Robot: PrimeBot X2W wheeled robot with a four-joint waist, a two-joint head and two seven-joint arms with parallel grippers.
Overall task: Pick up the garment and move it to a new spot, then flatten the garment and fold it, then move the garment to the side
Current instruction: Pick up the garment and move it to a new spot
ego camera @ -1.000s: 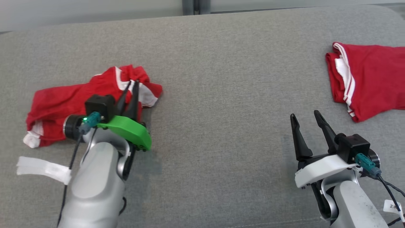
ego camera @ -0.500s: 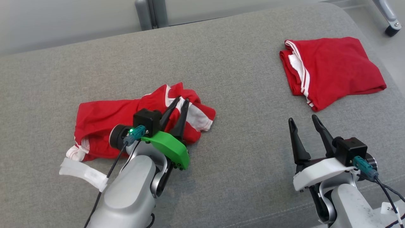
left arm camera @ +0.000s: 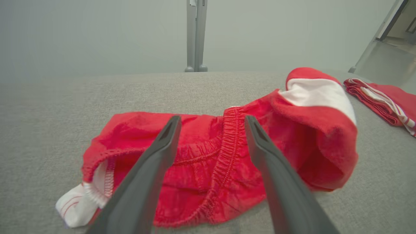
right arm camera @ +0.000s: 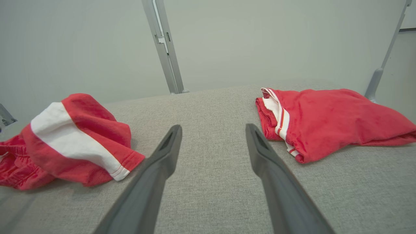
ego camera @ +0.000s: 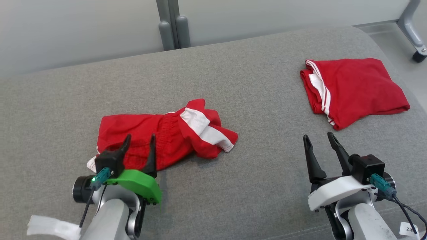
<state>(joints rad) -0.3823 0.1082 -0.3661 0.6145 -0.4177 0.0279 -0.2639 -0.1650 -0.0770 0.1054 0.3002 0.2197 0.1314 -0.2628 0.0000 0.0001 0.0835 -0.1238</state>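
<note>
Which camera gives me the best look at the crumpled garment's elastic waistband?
Left wrist view: the waistband runs close up between the fingers of the open left gripper. Head view shows the whole crumpled garment, its waistband small and faint. Right wrist view shows mostly its white-banded end.

The crumpled red cloth garment with white bands [ego camera: 160, 133] lies in a loose heap on the grey fabric bench [ego camera: 260, 83], left of centre. Its gathered elastic waistband runs across the middle, facing up. The right end flops over on itself, white panel showing. A white-trimmed hem pokes out at the lower left.
</note>
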